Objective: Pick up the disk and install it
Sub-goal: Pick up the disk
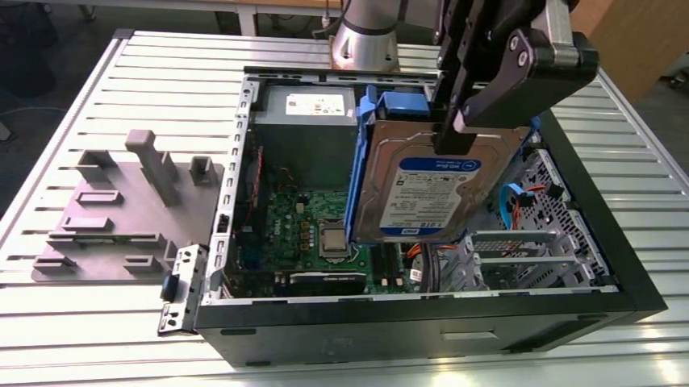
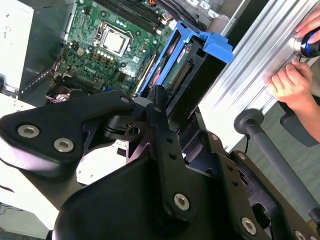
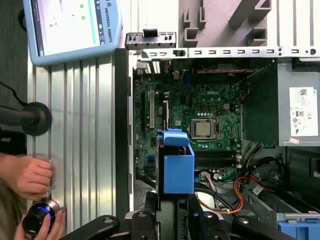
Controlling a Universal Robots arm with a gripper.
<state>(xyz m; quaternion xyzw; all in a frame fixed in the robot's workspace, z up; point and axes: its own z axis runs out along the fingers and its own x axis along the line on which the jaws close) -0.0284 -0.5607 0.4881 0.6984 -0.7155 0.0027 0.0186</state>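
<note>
**Item:** the disk point(image 1: 428, 193), a silver drive in a blue carrier, its label facing the exterior view.

**Location:** in the air over the open computer case point(image 1: 431, 318), hanging near upright above the motherboard point(image 1: 306, 230). It does not appear to touch any part of the case.

**Holder:** the gripper point(image 1: 457, 137), fingers clamped on the disk's upper edge (in both wrist views the blue carrier end shows at the top, by the fingers).

**Step in hand:** the pick-up looks done. The disk is being carried to its install and is not yet seated.

**Requirement, as judged:** seating calls for the carrier squared to its bay and kept clear of the orange cables point(image 3: 240, 187). Which bay cannot be told.

**Also present:** a person's hand point(image 3: 30, 175) resting on the table point(image 1: 108, 322) beside the case.
</note>
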